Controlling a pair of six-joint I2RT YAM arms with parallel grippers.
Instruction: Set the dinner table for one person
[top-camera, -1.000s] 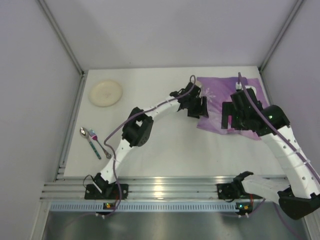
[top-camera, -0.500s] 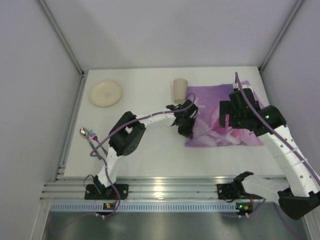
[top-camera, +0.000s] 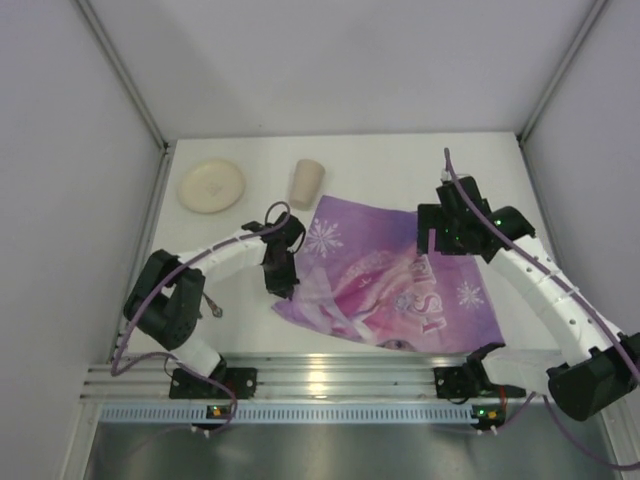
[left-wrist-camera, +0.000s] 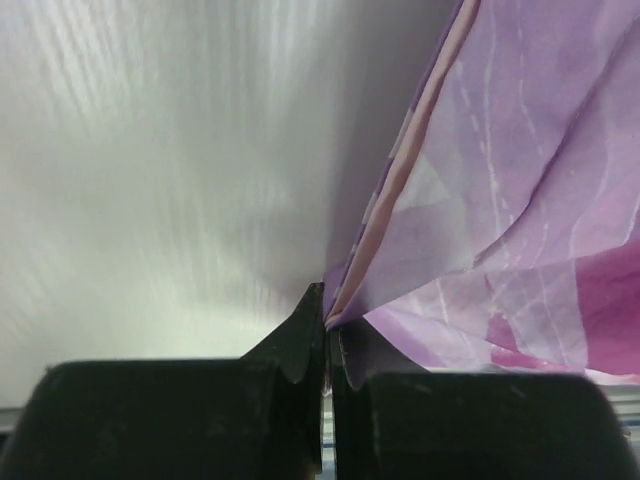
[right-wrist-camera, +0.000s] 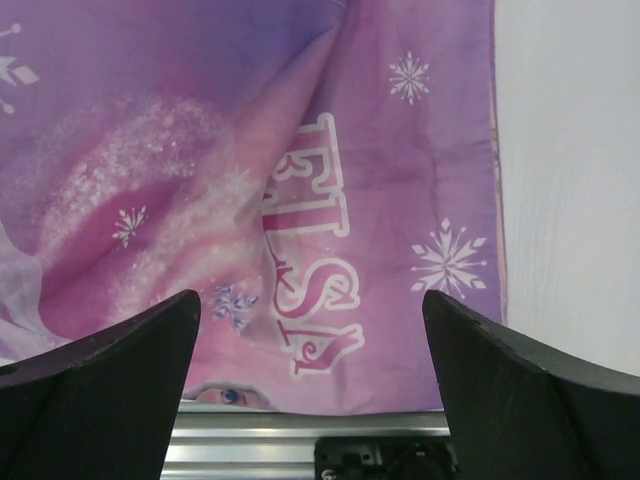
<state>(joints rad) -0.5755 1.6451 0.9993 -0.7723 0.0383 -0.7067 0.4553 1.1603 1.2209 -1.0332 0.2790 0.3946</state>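
The purple "ELSA" placemat (top-camera: 395, 290) lies rumpled and askew on the white dinner table (top-camera: 380, 160), its near edge reaching the aluminium rail (top-camera: 330, 375). My left gripper (top-camera: 286, 290) is shut on the mat's left corner. In the left wrist view the fabric (left-wrist-camera: 500, 200) is pinched between the closed fingertips of that gripper (left-wrist-camera: 327, 318), just over the tabletop (left-wrist-camera: 150, 150). My right gripper (top-camera: 447, 245) hovers open above the mat's right part. In the right wrist view the lettering of the mat (right-wrist-camera: 300, 250) shows between the gripper's (right-wrist-camera: 310, 297) wide fingers, which hold nothing.
A cream plate (top-camera: 212, 186) sits at the far left. A beige cup (top-camera: 306, 183) lies on its side just beyond the mat. The tip of a utensil (top-camera: 214, 310) peeks out beside the left arm's elbow. Grey walls enclose the table on three sides.
The left gripper closed on the placemat and dragged it left and toward the near rail, spreading it out. The cup came into view and shifted left. The right gripper moved slightly left.
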